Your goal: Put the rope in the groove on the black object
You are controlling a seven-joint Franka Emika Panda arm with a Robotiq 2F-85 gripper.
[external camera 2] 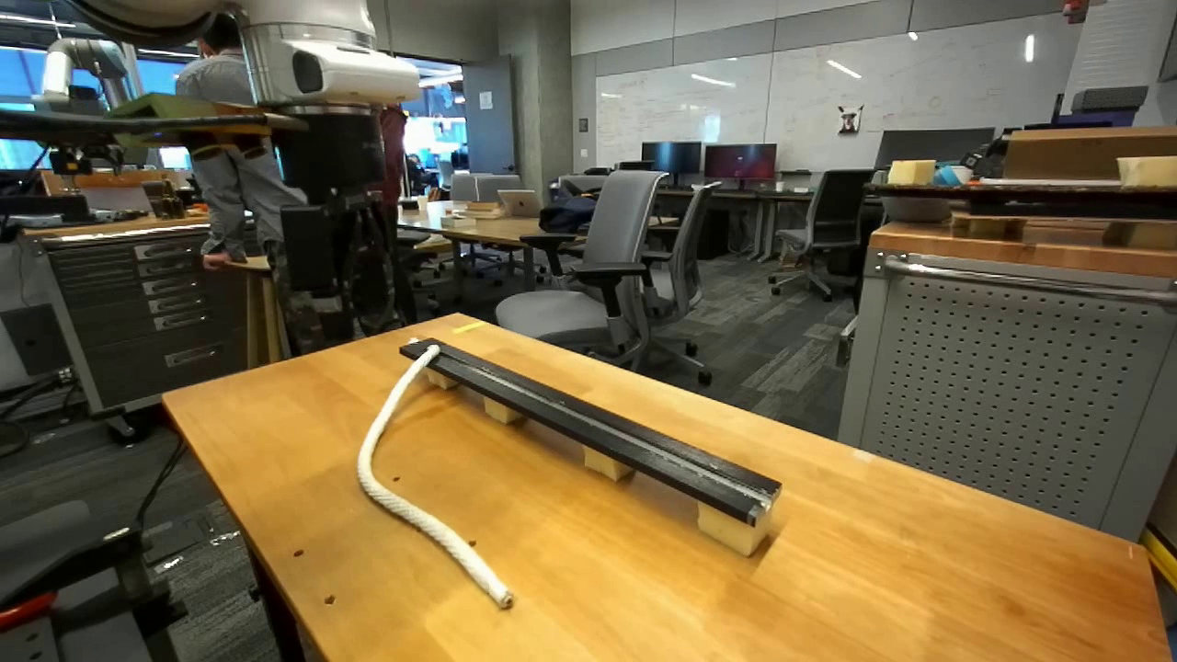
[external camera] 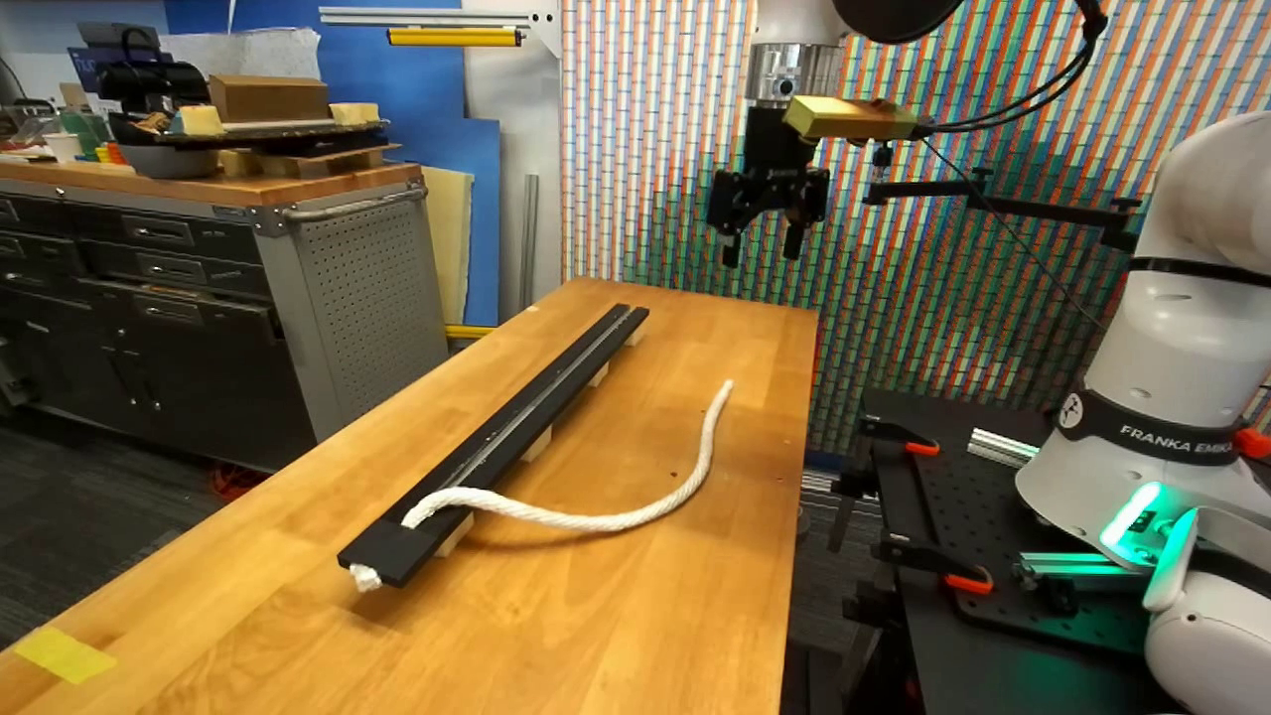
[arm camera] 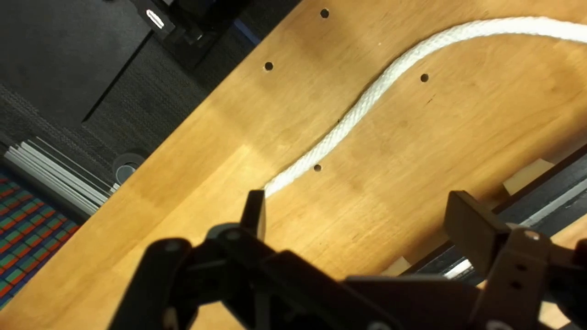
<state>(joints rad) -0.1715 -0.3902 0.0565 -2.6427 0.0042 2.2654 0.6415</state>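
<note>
The gripper (external camera: 763,250) hangs well above the table (external camera: 616,616), its fingers (arm camera: 472,224) spread wide with nothing between them. The rope (external camera: 596,521) lies below: in an exterior view its loose end (external camera: 727,389) sits at about half past six from the gripper, the far end of the bar (external camera: 499,422) nearer eight. In the wrist view that end comes in between nine and ten, by the nine o'clock finger, which may cover the very tip. The rope runs off toward half past one there, while the fingers face each other nine to three; for a square pinch, I reckon, the gripper should turn a little and shift that way before dropping. This arm (external camera: 1182,328) is the only one near.

It's plain white, woven-looking, lying in a lazy bend. Most of it rests on the table; the other end lies over the bar, close to a white tuft (external camera: 364,577), though I can't tell whether they join. The groove (external camera 2: 598,420) shows bare for most of its length, so nearly all the laying-in seems ahead.
</note>
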